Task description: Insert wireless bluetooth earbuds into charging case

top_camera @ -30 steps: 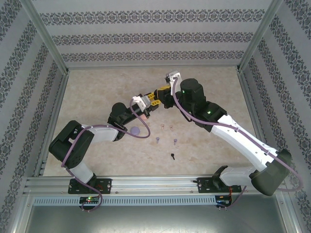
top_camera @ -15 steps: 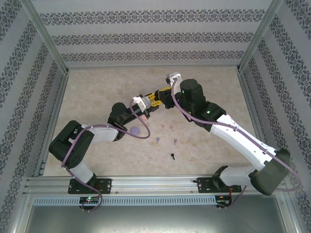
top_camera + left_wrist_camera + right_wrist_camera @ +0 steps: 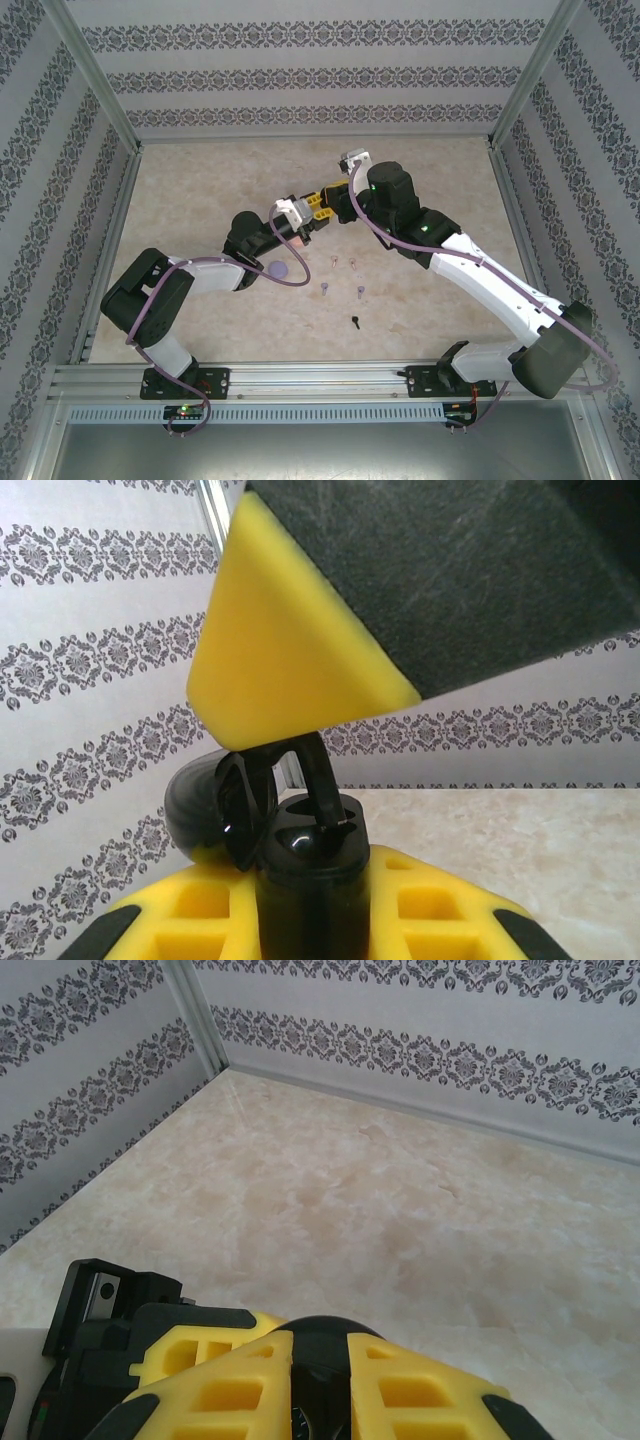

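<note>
The black earbud [image 3: 290, 785] sits at the top of the open black case [image 3: 305, 870], its stem pointing down toward the socket, so the coming move looks like a short push along that axis by the right arm. The right gripper [image 3: 334, 186] is nearly closed, though whether it grips anything is hard to make out. The left gripper [image 3: 305, 920] is narrow, clamped on the case and holding it mouth-up off the table [image 3: 200, 200]. The other earbuds lie well apart on the table, nearer the bases – among them a second black one [image 3: 354, 321].
</note>
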Tool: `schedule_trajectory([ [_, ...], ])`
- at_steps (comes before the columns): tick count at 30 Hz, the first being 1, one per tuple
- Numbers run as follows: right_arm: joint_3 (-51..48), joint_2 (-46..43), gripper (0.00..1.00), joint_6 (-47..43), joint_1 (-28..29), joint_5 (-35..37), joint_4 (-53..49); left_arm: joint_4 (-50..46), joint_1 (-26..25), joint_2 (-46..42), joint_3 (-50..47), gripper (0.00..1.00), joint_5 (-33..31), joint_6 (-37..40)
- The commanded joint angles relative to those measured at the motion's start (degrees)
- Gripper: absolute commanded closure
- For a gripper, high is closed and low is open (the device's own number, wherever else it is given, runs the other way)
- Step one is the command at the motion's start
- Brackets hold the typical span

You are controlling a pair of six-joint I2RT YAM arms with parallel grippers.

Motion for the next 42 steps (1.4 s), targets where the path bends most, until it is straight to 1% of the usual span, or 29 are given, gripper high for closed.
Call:
schedule_trajectory([
  [1,-1.7,0.5,0.83,-0.5,-0.8,-0.1,0.7,1.8,-1.1,-1.1,2.0,1.0,1.4,0.8],
  [10,-3.3,-0.4,0.83,-1.0,-0.8,-0.2,-0.1,1.8,-1.1,-1.1,2.1,1.0,0.4,0.8],
  [25,-3.9,-1.4,0.84,-2.8,0.3,-3.1,-1.2,1.4,-1.1,-0.7,3.1,1.0,-0.1,0.7],
  [32,-2.1,1.1,0.83,-6.1,1.2,-4.6,-4.0,1.3,-1.1,-0.9,3.0,1.0,-0.1,0.5],
  [38,-1.3,3.4,0.83,-9.7,2.4,-4.5,-6.1,0.8,-1.1,-1.0,2.9,1.0,-0.3,0.3],
  [40,-1.1,3.8,0.8,-9.9,2.6,-3.5,-6.6,0.9,-1.2,-1.0,2.8,1.0,-0.3,0.2],
  [42,-0.8,3.7,0.73,-9.3,2.6,-2.9,-6.7,0.8,-1.1,-1.0,2.6,1.0,-0.4,0.2],
])
